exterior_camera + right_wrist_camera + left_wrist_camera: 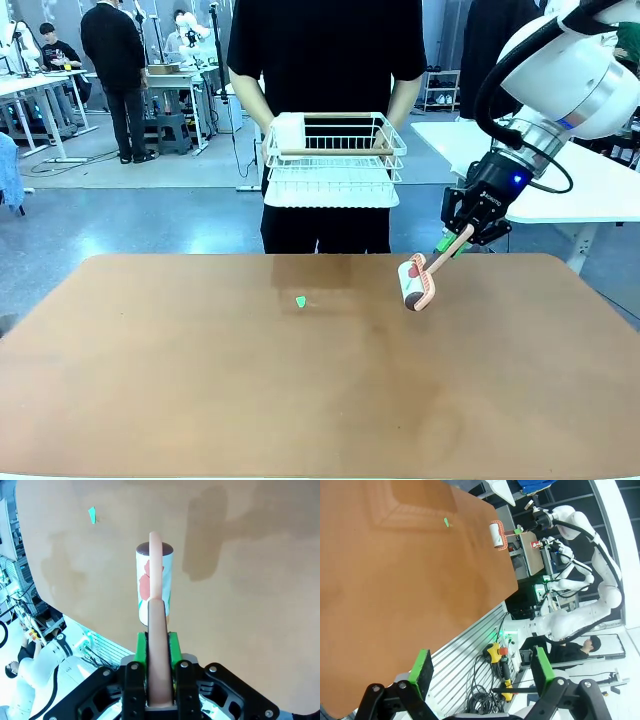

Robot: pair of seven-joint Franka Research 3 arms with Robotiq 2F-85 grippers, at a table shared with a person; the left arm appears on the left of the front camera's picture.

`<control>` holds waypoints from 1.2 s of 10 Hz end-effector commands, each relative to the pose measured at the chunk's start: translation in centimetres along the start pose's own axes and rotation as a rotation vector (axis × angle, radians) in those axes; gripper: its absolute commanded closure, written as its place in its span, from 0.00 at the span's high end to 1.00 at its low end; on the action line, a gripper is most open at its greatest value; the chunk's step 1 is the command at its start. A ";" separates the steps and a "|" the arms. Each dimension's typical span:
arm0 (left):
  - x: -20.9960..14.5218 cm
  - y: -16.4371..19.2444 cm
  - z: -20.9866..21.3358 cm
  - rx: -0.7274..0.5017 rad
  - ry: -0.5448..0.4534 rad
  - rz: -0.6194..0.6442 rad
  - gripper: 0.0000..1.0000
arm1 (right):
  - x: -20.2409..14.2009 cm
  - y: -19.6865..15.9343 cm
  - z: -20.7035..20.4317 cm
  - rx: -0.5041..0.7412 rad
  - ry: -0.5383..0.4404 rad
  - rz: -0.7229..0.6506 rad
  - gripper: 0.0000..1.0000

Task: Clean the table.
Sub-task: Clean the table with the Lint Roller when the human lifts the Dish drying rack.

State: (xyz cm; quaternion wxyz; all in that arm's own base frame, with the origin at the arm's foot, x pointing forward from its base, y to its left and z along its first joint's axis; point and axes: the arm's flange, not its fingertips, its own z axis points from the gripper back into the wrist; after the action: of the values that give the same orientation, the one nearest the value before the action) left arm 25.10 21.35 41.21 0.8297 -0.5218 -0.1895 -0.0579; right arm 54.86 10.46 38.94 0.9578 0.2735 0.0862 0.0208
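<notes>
1. One table (320, 380) with a reddish-brown top is seen filling the lower half of the front view.
2. The right gripper (452, 243) is seen at the right of that frame, above the table's far edge. Its jaws are clamped on the pink handle of one lint roller (414, 285).
3. The roller's white roll is angled down and left from the jaws, at the table top right of centre. Whether it touches the surface cannot be told.
4. In the right wrist view the handle is pinched between two green pads (141, 647) at bottom centre, and the table top is spread behind the roll.
5. One small green scrap (301, 301) is seen lying on the table, left of the roll and well apart from it.
6. The left gripper (482, 669) is seen at the bottom of the left wrist view, its jaws spread wide with nothing held. The table lies to the upper left there, apart from the jaws.
7. One white wire basket (335, 160) is held by a person at top centre of the front view, beyond the table's far edge.
</notes>
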 end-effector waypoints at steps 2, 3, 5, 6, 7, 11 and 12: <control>-0.3 -0.1 0.2 -0.019 -0.013 -0.028 1.00 | 3.4 -2.4 0.7 0.022 0.016 -0.050 0.21; -0.3 -0.1 0.2 -0.019 -0.013 -0.028 1.00 | 4.2 -3.0 0.8 0.026 0.003 -0.072 0.21; -0.3 -0.1 0.2 -0.019 -0.013 -0.028 1.00 | 5.9 -3.8 0.9 0.008 -0.007 -0.087 0.21; -0.3 -0.1 0.2 -0.019 -0.013 -0.028 1.00 | 6.3 -3.8 0.5 -0.022 -0.017 -0.100 0.21; -0.3 -0.1 0.2 -0.019 -0.013 -0.028 1.00 | 6.7 -4.0 0.3 -0.041 -0.009 -0.100 0.21; -0.3 -0.1 0.2 -0.019 -0.013 -0.028 1.00 | 8.6 -5.0 -0.8 -0.066 0.016 -0.097 0.21; -0.3 -0.1 0.2 -0.019 -0.013 -0.028 1.00 | 8.9 -5.1 -1.5 -0.066 0.029 -0.119 0.21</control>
State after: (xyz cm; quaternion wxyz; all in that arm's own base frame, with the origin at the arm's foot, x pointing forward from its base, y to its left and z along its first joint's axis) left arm 25.10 21.34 41.21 0.8297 -0.5219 -0.1894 -0.0580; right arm 62.49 6.89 33.58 0.9634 0.2478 0.1013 -0.0140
